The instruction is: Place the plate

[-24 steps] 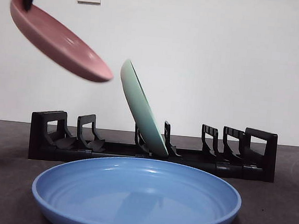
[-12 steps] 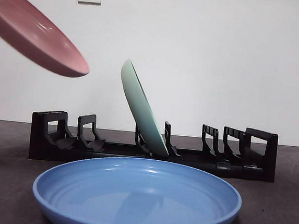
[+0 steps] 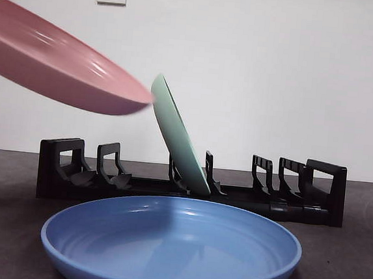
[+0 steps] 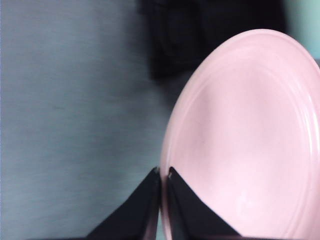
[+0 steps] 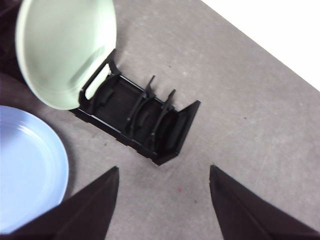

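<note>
Two hands catalogued. Left hand (image 4: pixel 161 172): jaws pinched almost together on the rim of the pink plate (image 3: pixel 56 59), gripping its edge at about 7 o'clock in the wrist view. Right hand (image 5: pixel 162 172): jaws spread wide, holding nothing, hanging high above the far end of the rack.

Pink plate: carried in the air, tilted, its lower lip at about 3 o'clock in the front view, very close to or touching the upper edge of the green plate (image 3: pixel 177 135); which of the two cannot be told. It is in front of the rack, not in any of its slots.

Green plate: standing in a middle slot of the black rack (image 3: pixel 189 185), leaning back toward 11 o'clock.

Blue plate (image 3: pixel 171 242): lying flat on the grey surface (image 5: pixel 240 100) in front of the rack, untouched.

Progress, as judged: one plate racked, one in transit, one waiting. Remaining for the pink plate: lower it onto the blue plate, release.
</note>
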Controlling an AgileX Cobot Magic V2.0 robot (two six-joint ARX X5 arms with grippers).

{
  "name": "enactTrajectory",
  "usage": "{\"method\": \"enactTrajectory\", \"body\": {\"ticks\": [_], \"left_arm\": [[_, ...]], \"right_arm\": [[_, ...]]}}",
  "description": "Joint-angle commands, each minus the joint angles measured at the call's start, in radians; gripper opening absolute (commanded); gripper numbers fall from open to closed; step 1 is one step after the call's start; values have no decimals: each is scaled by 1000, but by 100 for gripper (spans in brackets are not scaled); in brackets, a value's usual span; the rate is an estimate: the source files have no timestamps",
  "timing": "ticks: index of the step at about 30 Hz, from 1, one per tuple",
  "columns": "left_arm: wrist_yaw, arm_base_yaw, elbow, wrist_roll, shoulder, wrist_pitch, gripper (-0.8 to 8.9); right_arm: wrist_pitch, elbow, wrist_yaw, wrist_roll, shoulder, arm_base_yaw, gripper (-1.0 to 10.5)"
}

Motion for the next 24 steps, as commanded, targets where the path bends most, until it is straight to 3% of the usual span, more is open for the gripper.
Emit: {"method": "enactTrajectory", "body": {"ticks": [1, 11, 24], "left_arm": [[80, -22, -100, -76, -29, 85, 11], [303, -90, -417, -207, -26, 411, 11], [389, -108, -457, -230, 229, 627, 11]], "right_arm": [[0, 19, 4, 5, -12, -1, 288], [1, 19, -1, 2, -164, -95, 287], [-1, 19, -11, 0, -325, -128, 287]]}}
